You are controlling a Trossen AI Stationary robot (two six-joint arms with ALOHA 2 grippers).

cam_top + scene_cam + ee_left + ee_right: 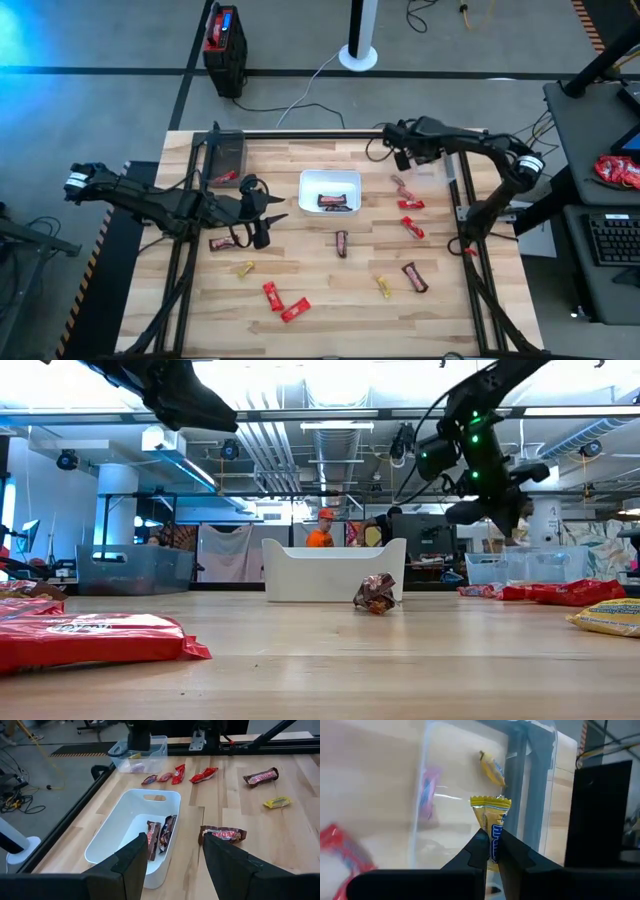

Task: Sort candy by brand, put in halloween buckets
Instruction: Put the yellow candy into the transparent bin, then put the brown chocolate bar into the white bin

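Pinching a yellow candy upright, right tool hangs over the clear tub at the surface's far right — ready to drop. Left tool spread, empty, beside the white tray of brown bars.

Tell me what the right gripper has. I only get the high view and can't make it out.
Observer: The right gripper is shut on a yellow-gold candy, clear in its wrist view.
Operator: Anything in the tub by it?
Observer: The clear tub holds another yellow piece.
Operator: And the left gripper?
Observer: The left gripper is open and empty, facing the white tray, which has two brown bars inside.
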